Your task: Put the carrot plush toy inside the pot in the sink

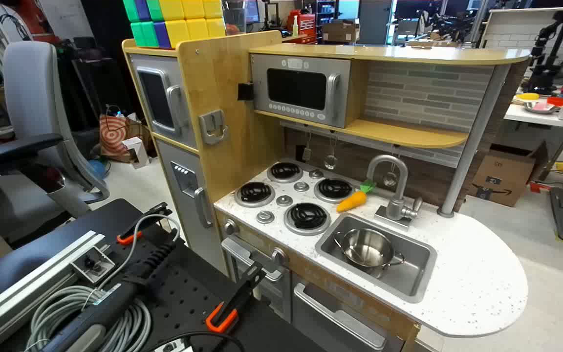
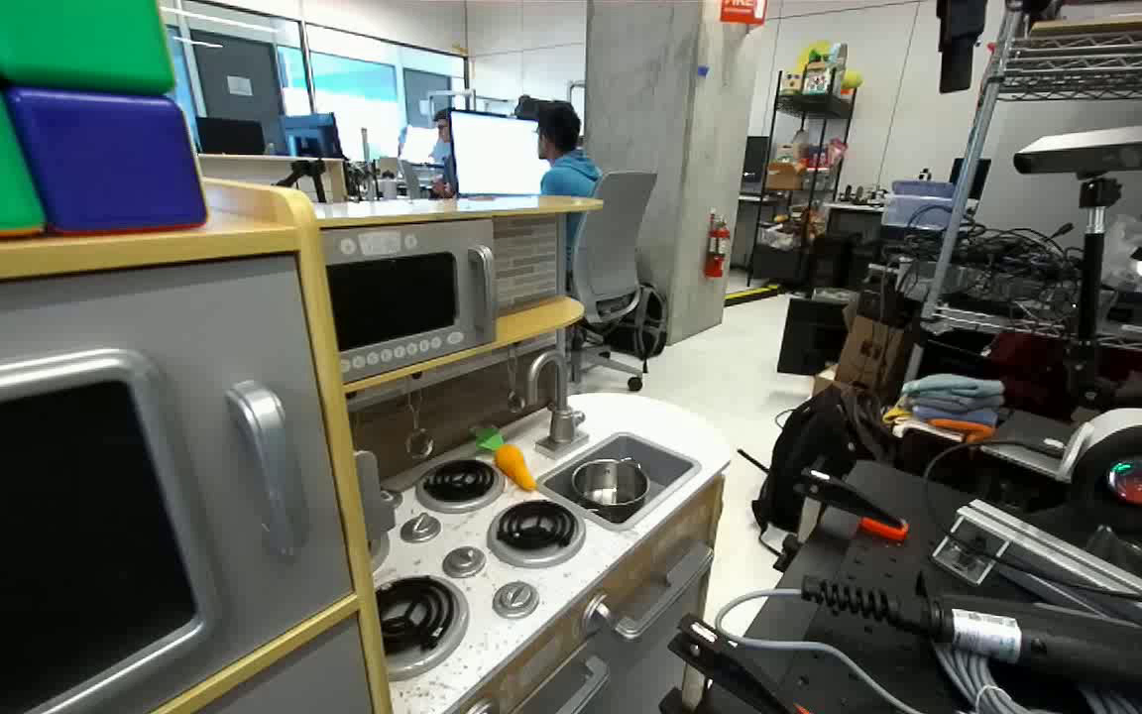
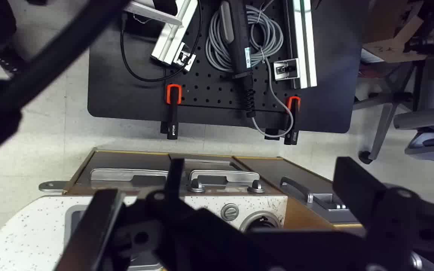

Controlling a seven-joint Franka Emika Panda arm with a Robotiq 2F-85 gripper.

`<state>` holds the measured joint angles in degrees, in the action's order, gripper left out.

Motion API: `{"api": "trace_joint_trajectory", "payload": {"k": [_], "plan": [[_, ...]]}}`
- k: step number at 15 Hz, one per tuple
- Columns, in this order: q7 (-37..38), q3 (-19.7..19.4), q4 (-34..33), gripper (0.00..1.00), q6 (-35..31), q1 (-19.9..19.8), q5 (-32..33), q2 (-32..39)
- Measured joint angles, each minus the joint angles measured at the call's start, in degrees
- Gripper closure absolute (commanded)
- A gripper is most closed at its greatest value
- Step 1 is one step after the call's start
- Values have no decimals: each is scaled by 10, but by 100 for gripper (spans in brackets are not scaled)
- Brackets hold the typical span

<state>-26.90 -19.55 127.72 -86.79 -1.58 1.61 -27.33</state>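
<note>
The orange carrot plush toy (image 1: pixel 352 201) with a green top lies on the white counter between a back burner and the sink; it also shows in an exterior view (image 2: pixel 514 468). The shiny metal pot (image 1: pixel 367 247) stands in the grey sink (image 1: pixel 423 288), and pot (image 2: pixel 611 484) and sink (image 2: pixel 675 454) show in both exterior views. In the wrist view my gripper (image 3: pixel 260 171) is open with a wide gap and nothing between its fingers. It is high above the play kitchen's front edge. The carrot and pot are hidden there; a sink corner (image 3: pixel 72 214) shows.
A curved faucet (image 1: pixel 396 195) stands behind the sink. Above are a shelf (image 1: pixel 408 134) and a toy microwave (image 1: pixel 301 88). A tall cabinet (image 1: pixel 227 122) flanks the burners. A black table (image 3: pixel 217 101) with cables and orange-tipped clamps faces the kitchen.
</note>
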Motion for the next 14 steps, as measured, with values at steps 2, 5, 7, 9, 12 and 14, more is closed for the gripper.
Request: {"api": "trace_joint_trajectory", "payload": {"k": [2,5,7,9,12,14], "plan": [[0,0,0,0,0,0,0,0],[0,0,0,0,0,0,0,0],[0,1,0,0,0,-1,0,0],[6,5,1,0,-1,-2,0,6],[28,6,1,0,-42,-2,-24,47],[48,7,1,0,-95,-2,-58,91]]}}
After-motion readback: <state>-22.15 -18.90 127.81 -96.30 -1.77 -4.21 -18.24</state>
